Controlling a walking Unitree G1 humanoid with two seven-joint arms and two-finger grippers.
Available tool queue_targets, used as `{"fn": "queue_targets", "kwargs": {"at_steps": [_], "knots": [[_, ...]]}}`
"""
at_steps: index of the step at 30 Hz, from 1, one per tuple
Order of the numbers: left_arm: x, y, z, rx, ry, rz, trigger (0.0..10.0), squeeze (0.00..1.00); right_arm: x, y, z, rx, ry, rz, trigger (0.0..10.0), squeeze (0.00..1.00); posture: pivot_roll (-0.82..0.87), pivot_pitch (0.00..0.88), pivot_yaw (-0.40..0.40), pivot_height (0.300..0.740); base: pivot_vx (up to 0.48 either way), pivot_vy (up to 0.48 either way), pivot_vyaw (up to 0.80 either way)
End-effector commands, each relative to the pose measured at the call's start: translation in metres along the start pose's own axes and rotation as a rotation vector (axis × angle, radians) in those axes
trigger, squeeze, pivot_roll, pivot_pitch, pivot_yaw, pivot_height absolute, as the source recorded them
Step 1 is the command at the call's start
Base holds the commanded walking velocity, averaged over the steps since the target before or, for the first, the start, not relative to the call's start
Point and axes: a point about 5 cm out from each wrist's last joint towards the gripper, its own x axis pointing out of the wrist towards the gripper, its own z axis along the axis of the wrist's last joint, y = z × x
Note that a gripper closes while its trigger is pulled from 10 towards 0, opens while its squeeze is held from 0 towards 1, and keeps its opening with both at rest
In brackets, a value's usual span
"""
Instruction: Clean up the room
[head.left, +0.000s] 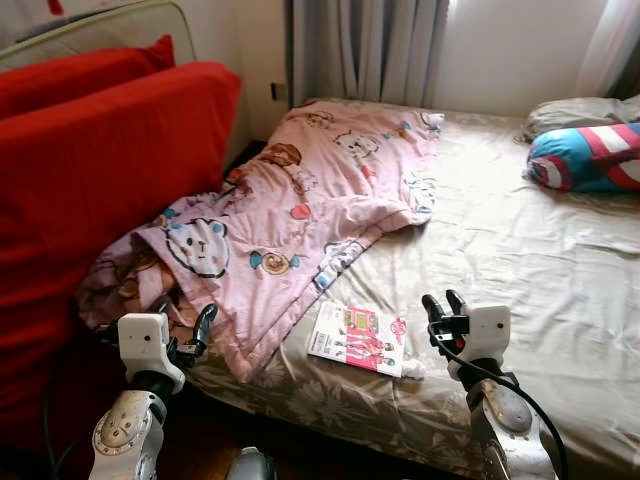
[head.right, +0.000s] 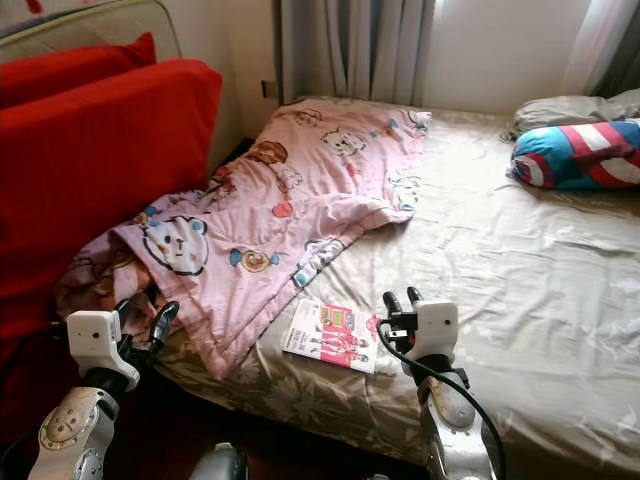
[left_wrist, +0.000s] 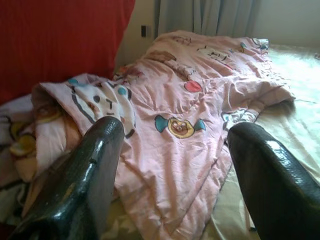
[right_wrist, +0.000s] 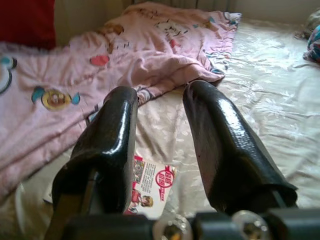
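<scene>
1. Left eye view: a bed (head.left: 520, 250) with a pale satin sheet fills the middle. A pink cartoon-print blanket (head.left: 300, 200) lies crumpled across the bed's left half, its lower corner spilling over the near edge. A pink-and-white booklet (head.left: 358, 338) lies flat on the sheet near the front edge, just beside the blanket's hem and apart from it. At the far right a blue, red and white striped pillow (head.left: 588, 158) rests against a grey pillow (head.left: 575, 112). A red couch (head.left: 90, 180) stands to the left of the bed, and grey curtains (head.left: 365, 50) hang behind. The left gripper (head.left: 185, 325) hovers at the hanging blanket corner, fingers parted. The right gripper (head.left: 443, 305) sits just right of the booklet, fingers pointing up with a narrow gap.

2. Right eye view: the same scene. The booklet lies between the blanket edge and the right gripper, close to the gripper's base.

3. Left wrist view: the two black fingers (left_wrist: 85, 185) stand wide apart and hold nothing. Between them lies the pink blanket with a bear face and a winged figure printed on it. The red couch is behind.

4. Right wrist view: the fingers (right_wrist: 225, 145) are parted moderately, empty. The booklet lies on the sheet below and between them. The blanket stretches beyond.

5. Containers: I can make out none here. The loose things lie straight on the bed.
</scene>
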Motion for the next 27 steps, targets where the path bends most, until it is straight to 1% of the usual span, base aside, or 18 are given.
{"fn": "queue_targets", "kwargs": {"at_steps": [1, 2, 5, 7, 11, 14, 16, 20, 22, 27], "knots": [[-0.002, 0.003, 0.0, 0.008, 0.001, 0.013, 10.0, 0.0, 0.004, 0.007, 0.004, 0.0, -0.015, 0.04, 10.0, 0.0, -0.03, 0.071, -0.015, 0.66, 0.0, 0.0, 0.8], [-0.003, 0.002, -0.001, 0.006, 0.001, 0.013, 10.0, 0.0, 0.004, 0.007, 0.004, -0.002, -0.01, 0.037, 10.0, 0.0, -0.04, 0.067, -0.011, 0.66, 0.259, 0.0, 0.8], [-0.004, -0.003, -0.003, -0.009, 0.009, 0.007, 10.0, 0.0, 0.002, 0.002, 0.002, 0.04, 0.0, 0.007, 10.0, 0.0, -0.05, 0.057, -0.002, 0.66, 0.295, 0.0, 0.0], [-0.003, -0.008, -0.004, -0.001, 0.015, -0.025, 10.0, 0.0, 0.002, 0.002, 0.003, 0.045, -0.007, 0.003, 10.0, 0.0, -0.06, 0.058, 0.01, 0.66, 0.309, 0.0, 0.0], [0.003, -0.007, -0.006, -0.004, 0.023, -0.017, 10.0, 0.0, 0.001, 0.002, 0.001, 0.055, -0.008, -0.014, 10.0, 0.0, -0.07, 0.041, 0.022, 0.66, 0.312, 0.0, 0.0], [0.008, -0.009, -0.001, -0.013, 0.006, -0.024, 10.0, 0.0, 0.0, 0.002, 0.001, 0.069, -0.011, -0.022, 10.0, 0.0, -0.08, 0.035, 0.021, 0.66, 0.315, 0.0, 0.0], [0.009, -0.01, 0.0, -0.019, 0.002, -0.025, 10.0, 0.0, -0.001, 0.002, 0.001, 0.065, -0.011, -0.016, 10.0, 0.0, -0.08, 0.033, 0.018, 0.66, 0.315, 0.0, 0.0], [0.006, -0.013, -0.002, -0.037, 0.0, -0.014, 10.0, 0.0, -0.001, -0.002, -0.001, 0.05, 0.002, -0.018, 10.0, 0.0, -0.07, 0.035, 0.001, 0.66, 0.315, 0.0, 0.0], [0.0, -0.014, -0.003, -0.042, -0.001, -0.003, 10.0, 0.0, -0.001, -0.004, -0.001, 0.042, 0.008, -0.013, 10.0, 0.0, -0.06, 0.038, -0.01, 0.66, 0.315, 0.0, 0.0], [-0.006, -0.014, -0.005, -0.044, 0.006, 0.005, 10.0, 0.0, -0.001, -0.007, -0.005, 0.041, 0.043, -0.021, 10.0, 0.0, -0.05, 0.044, -0.016, 0.66, 0.301, 0.0, 0.0]]}}
